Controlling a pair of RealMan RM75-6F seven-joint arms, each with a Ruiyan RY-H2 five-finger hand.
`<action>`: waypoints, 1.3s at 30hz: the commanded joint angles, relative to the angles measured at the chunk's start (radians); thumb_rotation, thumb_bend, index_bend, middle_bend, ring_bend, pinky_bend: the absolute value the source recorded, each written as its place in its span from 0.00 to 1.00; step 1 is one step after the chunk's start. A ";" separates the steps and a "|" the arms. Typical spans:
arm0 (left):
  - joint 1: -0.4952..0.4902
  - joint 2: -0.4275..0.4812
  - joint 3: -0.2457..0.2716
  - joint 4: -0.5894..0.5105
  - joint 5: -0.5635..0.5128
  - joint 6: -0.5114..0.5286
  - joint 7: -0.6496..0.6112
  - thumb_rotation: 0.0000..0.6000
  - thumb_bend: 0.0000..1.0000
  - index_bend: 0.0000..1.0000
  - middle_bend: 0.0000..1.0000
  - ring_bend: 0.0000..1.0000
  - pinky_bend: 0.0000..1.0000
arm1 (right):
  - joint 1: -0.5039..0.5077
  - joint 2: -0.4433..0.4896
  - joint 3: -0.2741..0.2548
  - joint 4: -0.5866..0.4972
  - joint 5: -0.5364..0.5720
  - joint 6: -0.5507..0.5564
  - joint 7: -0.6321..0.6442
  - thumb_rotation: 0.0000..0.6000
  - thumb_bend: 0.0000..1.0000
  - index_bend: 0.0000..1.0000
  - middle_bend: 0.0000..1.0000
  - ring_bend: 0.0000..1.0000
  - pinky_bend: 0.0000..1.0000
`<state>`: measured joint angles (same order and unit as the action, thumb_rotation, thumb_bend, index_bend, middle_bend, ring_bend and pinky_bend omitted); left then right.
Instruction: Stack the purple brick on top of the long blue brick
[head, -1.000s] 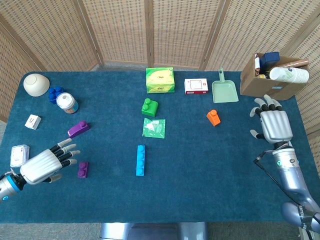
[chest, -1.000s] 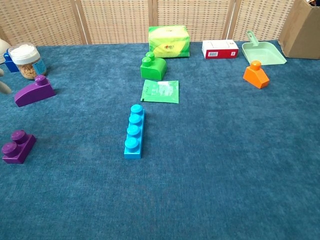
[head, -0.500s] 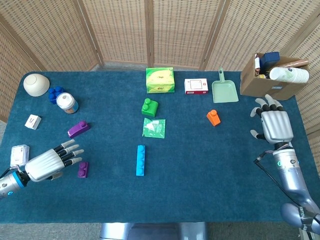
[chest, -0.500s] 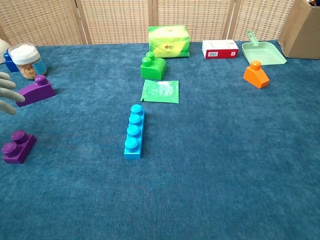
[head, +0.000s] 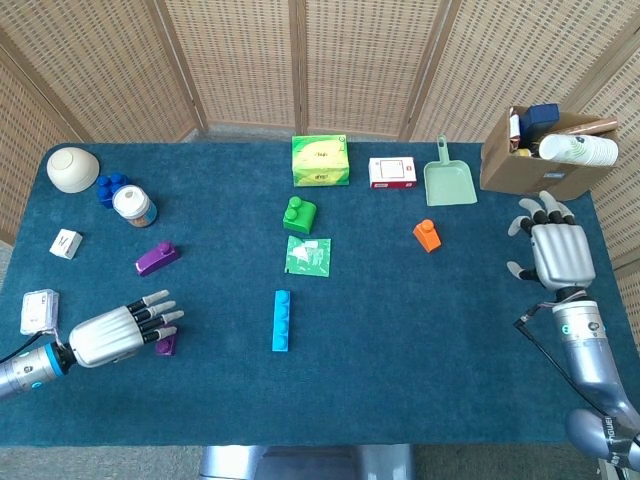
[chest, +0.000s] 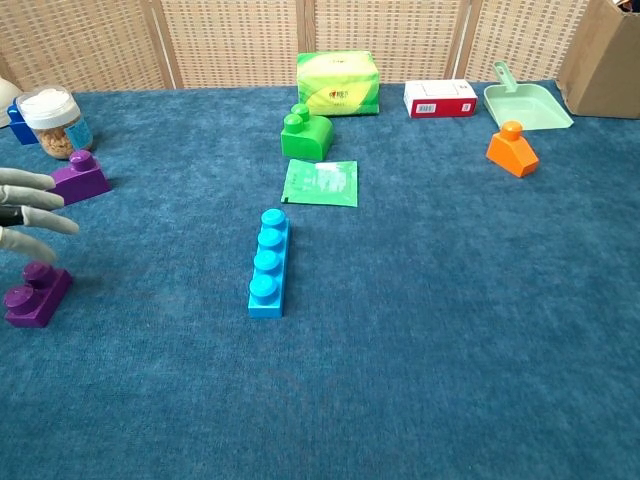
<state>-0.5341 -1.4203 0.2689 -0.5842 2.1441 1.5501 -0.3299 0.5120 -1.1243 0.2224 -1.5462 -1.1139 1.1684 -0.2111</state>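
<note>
The long blue brick (head: 281, 320) (chest: 268, 262) lies lengthwise near the table's middle front. A small purple brick (head: 166, 344) (chest: 36, 293) sits at the front left, with my left hand (head: 120, 331) (chest: 28, 212) open just above and left of it, fingers spread and pointing right, touching nothing I can see. A second, sloped purple brick (head: 157, 258) (chest: 83, 177) lies farther back. My right hand (head: 556, 252) hangs open at the right edge, away from all bricks.
A green brick (head: 299, 214), a green packet (head: 308, 255), an orange brick (head: 427, 235), a green box (head: 320, 160), a red-white box (head: 392, 172) and a dustpan (head: 448, 180) lie behind. A jar (head: 133, 205), bowl (head: 72, 168) and cardboard box (head: 540, 155) stand at the far sides.
My left hand has moved down, its fingertips now over the small purple brick. The right hand has shifted slightly right. No brick has moved.
</note>
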 joint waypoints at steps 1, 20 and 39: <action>-0.004 -0.032 0.017 0.048 -0.001 0.022 -0.008 1.00 0.32 0.22 0.11 0.05 0.00 | -0.002 0.001 0.002 -0.001 0.001 -0.001 0.001 1.00 0.16 0.43 0.20 0.06 0.18; -0.007 -0.146 0.053 0.212 -0.041 0.076 -0.061 1.00 0.33 0.34 0.15 0.05 0.00 | -0.019 0.022 0.015 -0.033 0.015 0.002 -0.003 1.00 0.16 0.41 0.20 0.05 0.18; -0.028 -0.204 0.083 0.286 -0.069 0.070 -0.082 1.00 0.32 0.49 0.20 0.08 0.00 | -0.042 0.047 0.028 -0.059 0.022 0.015 0.021 1.00 0.16 0.40 0.19 0.04 0.19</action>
<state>-0.5614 -1.6227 0.3513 -0.2986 2.0763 1.6187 -0.4105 0.4709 -1.0778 0.2499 -1.6044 -1.0915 1.1826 -0.1908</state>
